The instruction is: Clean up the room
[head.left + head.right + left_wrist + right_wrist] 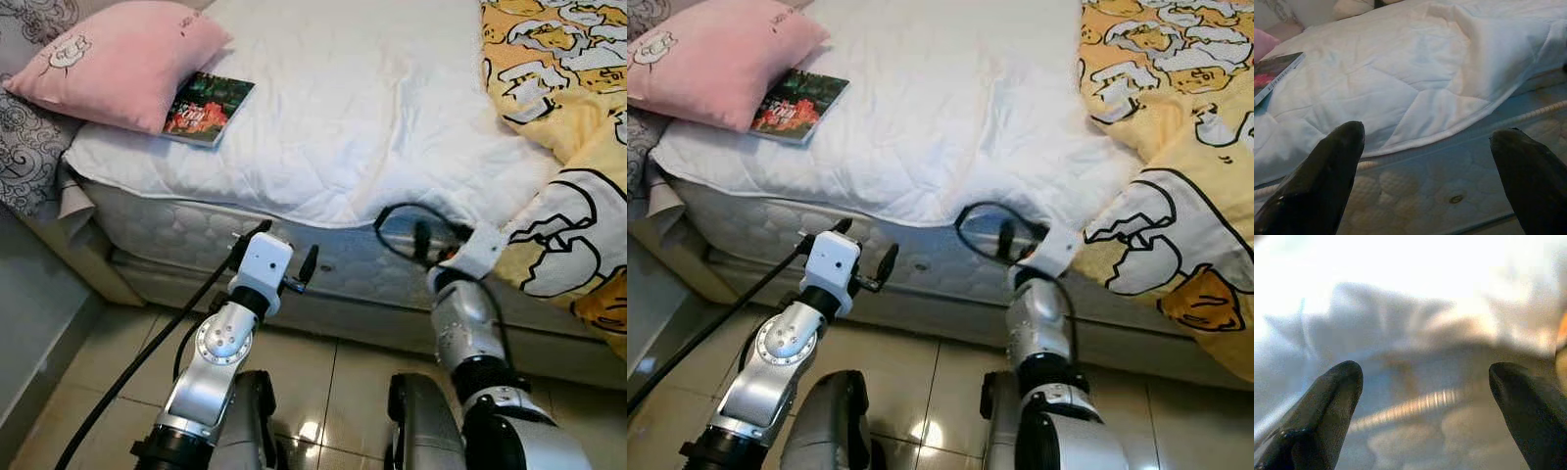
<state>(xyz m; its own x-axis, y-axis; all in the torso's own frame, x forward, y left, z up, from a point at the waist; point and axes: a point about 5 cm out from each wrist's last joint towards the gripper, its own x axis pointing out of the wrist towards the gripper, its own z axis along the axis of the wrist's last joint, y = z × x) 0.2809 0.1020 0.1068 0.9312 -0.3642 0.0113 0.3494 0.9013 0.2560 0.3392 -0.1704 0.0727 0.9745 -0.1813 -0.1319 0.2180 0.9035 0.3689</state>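
A bed fills the view ahead, covered by a white quilted pad (362,108). On its far left lies a pink pillow (122,59), with a colourful book (208,108) flat on the pad, tucked against the pillow's edge. A yellow cartoon-print duvet (568,147) is bunched on the right and hangs over the bed's side. My left gripper (289,238) is open, held low in front of the mattress side (196,235) and below the pad's hem (1449,132). My right gripper (431,245) is open too, close to the mattress edge beside the hanging duvet, touching nothing.
A grey patterned cloth (29,147) hangs off the bed's left end by the wall. A black cable (147,352) runs from my left gripper back towards me, above the shiny tiled floor (323,382). The bed base (372,313) stands directly in front of my legs.
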